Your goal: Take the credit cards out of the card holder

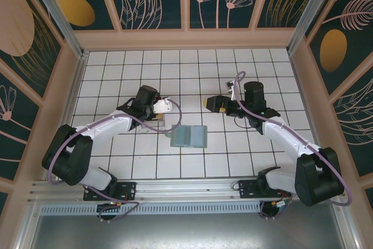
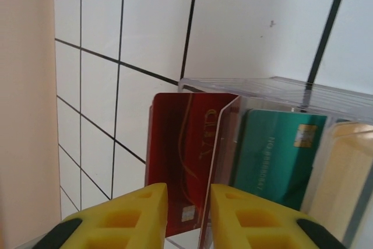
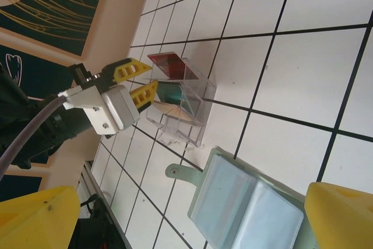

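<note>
- Bench [image 1: 233,65]: white tiles with dark grout. The work sits mid-bench, between the two arms.
- Right fingers [image 1: 211,103]: spread as wide as they look able to go and gripping nothing. They hang clear of the bench, and in the right wrist view the card holder lies below the gap between them.
- Left fingers [image 3: 143,91]: parted a little, with nothing pinched between them. The tips are at the end slot of the clear tray.
- Card holder [image 1: 187,136]: lies flat and open on the bench, near its middle and just beside the tray. The light blue inside faces up. From the right wrist view the pockets look bare, though I cannot tell whether a card is tucked deeper.
- Clear tray [image 3: 195,106]: stands on the bench with the cards upright in separate slots.
- Tan card [image 2: 349,173]: in the far slot, blurred behind the plastic.
- Teal card [image 2: 277,155]: in the middle slot, resting on the divider.
- Red card [image 2: 186,144]: in the end slot nearest the left fingers, upright, its lower edge showing in the gap between them.
- Step, as judged: letting go of the red card into the tray. All three colours appear to be out of the card holder.
- Next move, as judged: keep the left hand at the tray and close its fingers again. The card holder's pockets could then be checked.
</note>
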Tool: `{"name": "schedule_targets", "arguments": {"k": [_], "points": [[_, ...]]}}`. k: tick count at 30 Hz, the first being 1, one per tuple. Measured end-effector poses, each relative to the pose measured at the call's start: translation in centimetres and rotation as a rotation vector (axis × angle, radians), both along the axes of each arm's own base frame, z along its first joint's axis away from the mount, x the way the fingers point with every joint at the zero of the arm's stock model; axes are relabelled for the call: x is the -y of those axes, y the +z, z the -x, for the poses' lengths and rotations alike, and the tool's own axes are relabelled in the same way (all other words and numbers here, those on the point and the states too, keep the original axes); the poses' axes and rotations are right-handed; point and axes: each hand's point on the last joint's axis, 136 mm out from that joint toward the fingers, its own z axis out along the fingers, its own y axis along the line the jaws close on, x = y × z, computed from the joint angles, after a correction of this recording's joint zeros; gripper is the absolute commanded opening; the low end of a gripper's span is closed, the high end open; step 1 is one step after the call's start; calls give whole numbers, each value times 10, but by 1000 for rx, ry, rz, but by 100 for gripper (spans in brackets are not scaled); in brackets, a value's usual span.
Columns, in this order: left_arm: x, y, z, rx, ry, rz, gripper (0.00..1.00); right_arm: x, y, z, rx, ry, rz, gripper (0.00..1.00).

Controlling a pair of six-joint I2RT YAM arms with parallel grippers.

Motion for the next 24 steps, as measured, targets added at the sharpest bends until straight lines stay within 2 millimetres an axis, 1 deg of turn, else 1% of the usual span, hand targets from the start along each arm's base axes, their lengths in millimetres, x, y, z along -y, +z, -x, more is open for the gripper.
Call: {"name": "schedule_targets", "arguments": {"k": [7,12,15,17,19,21,22,24], "points": [[-11,9,-17,62,70,17,33,-1,-3,-1,-7,3,0,99],[-14,15,-25,81,109,34,42,-2,-4,-2,-7,6,-2,99],[-11,23,-30,94,124,64,54,-2,-4,-2,-7,6,-2,99],[-8,30,-33,101,135,97,66,-2,-4,-2,-6,6,-3,99],[-5,37,-35,107,150,130,75,-2,-3,-3,-3,6,-4,99],[-3,46,-37,118,169,170,80,-2,-3,-3,-3,6,-6,99],[-3,52,-38,124,170,181,86,-2,-3,-3,-3,5,-6,99],[-1,65,-39,141,173,210,93,-2,-3,-3,-3,6,-5,99]]}}
